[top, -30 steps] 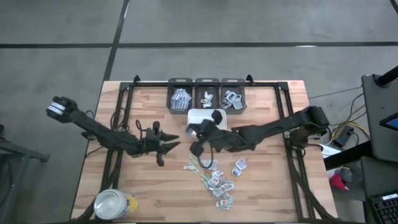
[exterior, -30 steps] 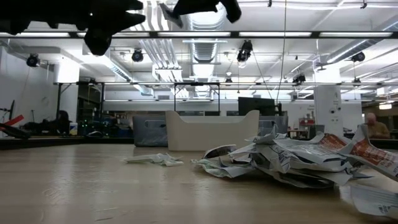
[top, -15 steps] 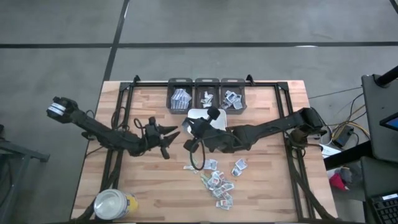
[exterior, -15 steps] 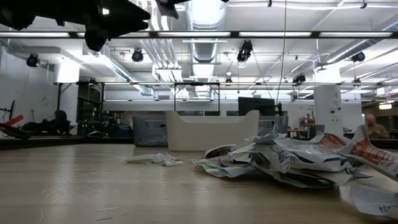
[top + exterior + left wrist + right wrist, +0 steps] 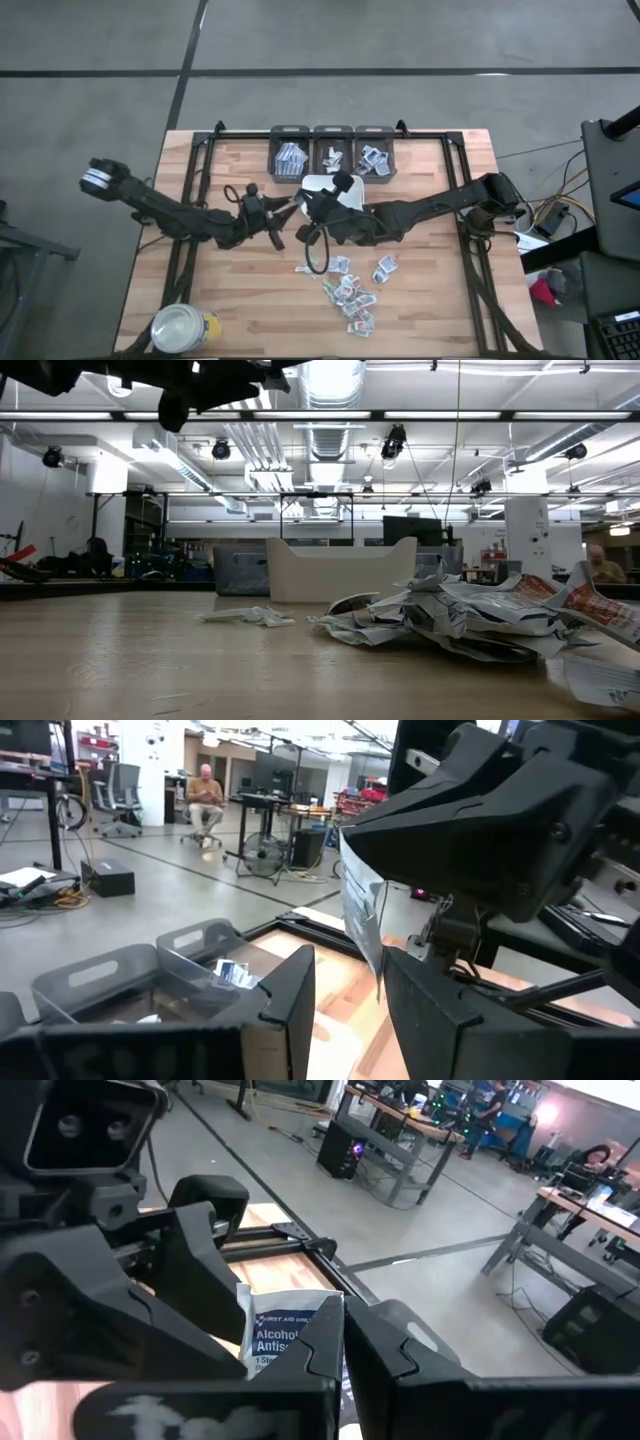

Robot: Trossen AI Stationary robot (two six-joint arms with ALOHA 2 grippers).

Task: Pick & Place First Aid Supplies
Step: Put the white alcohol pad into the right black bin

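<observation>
Holding an alcohol antiseptic packet (image 5: 288, 1330) clamped between its closed fingers, the right gripper (image 5: 303, 203) hangs above the middle of the desk (image 5: 430, 300), just in front of the white tray (image 5: 318, 184). The left gripper (image 5: 280, 218) faces it at close range; its fingers (image 5: 300, 995) stand apart, one on each side of the packet's edge, and do not grip it. In the left wrist view the packet (image 5: 360, 915) shows edge-on, hanging from the right gripper between the two left fingers. In the right wrist view its blue print faces the camera.

The remaining first aid supplies (image 5: 350, 293) lie in a loose pile on the desk, nearer the front edge and to the right of centre. In the low view this pile (image 5: 470, 615) fills the right foreground, with one separate sachet (image 5: 247, 616) lying to its left. More packets sit in the three dark bins (image 5: 333, 152) at the desk's far edge. A yellow jar (image 5: 184, 327) with a white lid stands at the front left corner.
</observation>
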